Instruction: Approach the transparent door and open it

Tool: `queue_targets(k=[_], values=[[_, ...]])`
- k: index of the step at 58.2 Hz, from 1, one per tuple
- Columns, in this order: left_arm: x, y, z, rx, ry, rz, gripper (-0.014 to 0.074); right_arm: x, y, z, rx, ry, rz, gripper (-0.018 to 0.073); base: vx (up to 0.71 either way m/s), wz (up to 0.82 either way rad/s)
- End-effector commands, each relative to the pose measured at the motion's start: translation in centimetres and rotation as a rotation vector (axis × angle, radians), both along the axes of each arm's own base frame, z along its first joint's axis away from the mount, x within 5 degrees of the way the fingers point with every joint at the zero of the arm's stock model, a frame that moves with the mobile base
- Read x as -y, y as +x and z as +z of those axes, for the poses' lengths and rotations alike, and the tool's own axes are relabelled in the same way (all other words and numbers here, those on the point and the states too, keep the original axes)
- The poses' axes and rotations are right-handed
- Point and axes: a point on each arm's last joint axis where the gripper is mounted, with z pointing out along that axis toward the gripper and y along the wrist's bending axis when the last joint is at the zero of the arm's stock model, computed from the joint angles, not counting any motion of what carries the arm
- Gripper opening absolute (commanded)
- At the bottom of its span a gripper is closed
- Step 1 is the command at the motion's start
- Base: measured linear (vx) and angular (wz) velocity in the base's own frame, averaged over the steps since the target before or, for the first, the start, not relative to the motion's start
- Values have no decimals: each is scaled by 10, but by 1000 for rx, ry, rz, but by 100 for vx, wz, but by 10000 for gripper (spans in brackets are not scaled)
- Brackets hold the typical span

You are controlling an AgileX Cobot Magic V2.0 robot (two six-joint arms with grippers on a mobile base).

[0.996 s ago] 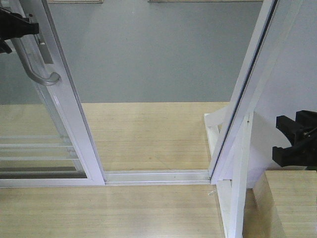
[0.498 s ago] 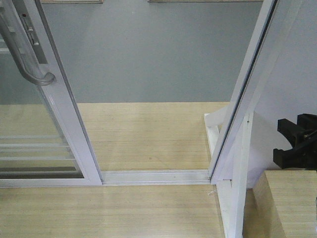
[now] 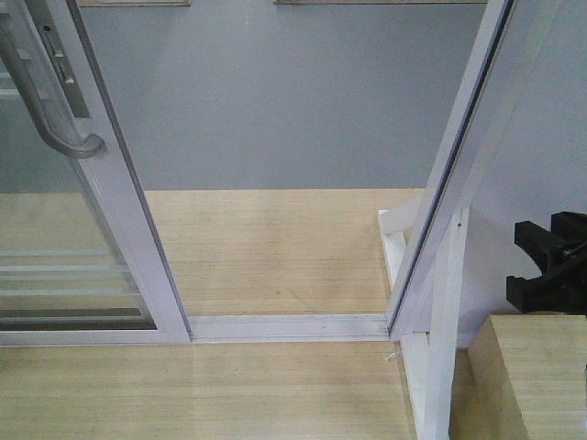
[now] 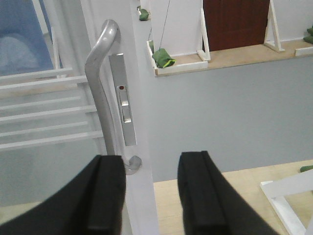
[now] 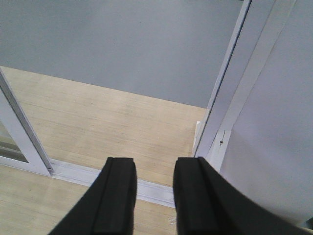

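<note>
Door (image 3: 110, 197) slid left, one wide gap over the track (image 3: 289, 326) to the right frame (image 3: 459, 147); both hands, left (image 4: 151, 196) and right (image 5: 154, 196), gape empty.

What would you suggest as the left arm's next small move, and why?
Probably draw the left gripper straight back and keep it open. The transparent door already stands slid aside, leaving a wide gap over the floor track, and the open fingers hold nothing, with the handle just beyond them. The right gripper hangs open and idle.
</note>
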Motion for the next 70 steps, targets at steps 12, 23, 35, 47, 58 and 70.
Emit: queue_targets(k=[12, 23, 35, 47, 58, 70], values=[[-6, -27, -39, 172, 22, 59, -8, -2, 2, 15, 92, 18, 25, 286, 0, 0], [-7, -33, -105, 280, -87, 82, -7, -2, 2, 15, 92, 18, 25, 286, 0, 0], [-7, -41, -164, 383, -111, 72, -7, -2, 2, 15, 92, 18, 25, 286, 0, 0], [-7, -42, -171, 300, -80, 77, -7, -2, 2, 15, 91, 18, 24, 286, 0, 0], [-7, -42, -171, 295, -80, 78, -7, -2, 2, 16, 92, 18, 24, 286, 0, 0], [-7, -42, -171, 295, -80, 78, -7, -2, 2, 16, 92, 18, 24, 286, 0, 0]])
